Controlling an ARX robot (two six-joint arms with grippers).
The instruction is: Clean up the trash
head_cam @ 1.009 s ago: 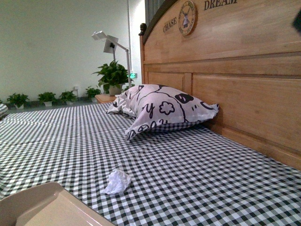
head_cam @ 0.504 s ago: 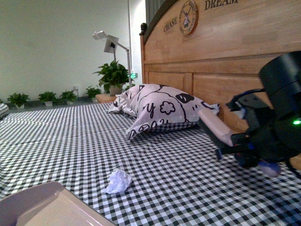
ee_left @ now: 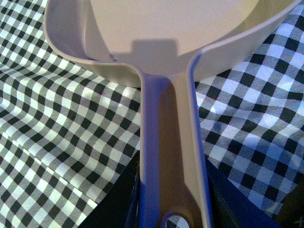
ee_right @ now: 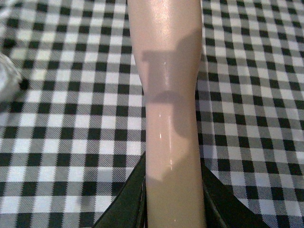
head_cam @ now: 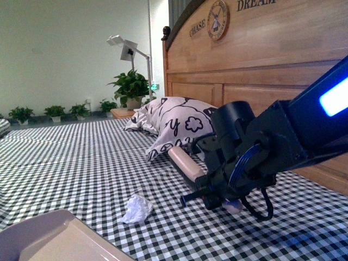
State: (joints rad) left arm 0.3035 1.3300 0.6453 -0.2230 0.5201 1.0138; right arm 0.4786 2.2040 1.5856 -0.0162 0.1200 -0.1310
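Swung leftward, right gripper (ee_right: 173, 209) clamps brush handle (ee_right: 168, 109); left wrist alone shows dustpan handle (ee_left: 172, 161) clamped.

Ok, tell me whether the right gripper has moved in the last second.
Yes. The right gripper, holding a beige brush handle, has come in from the right, across the bed toward the paper wad.
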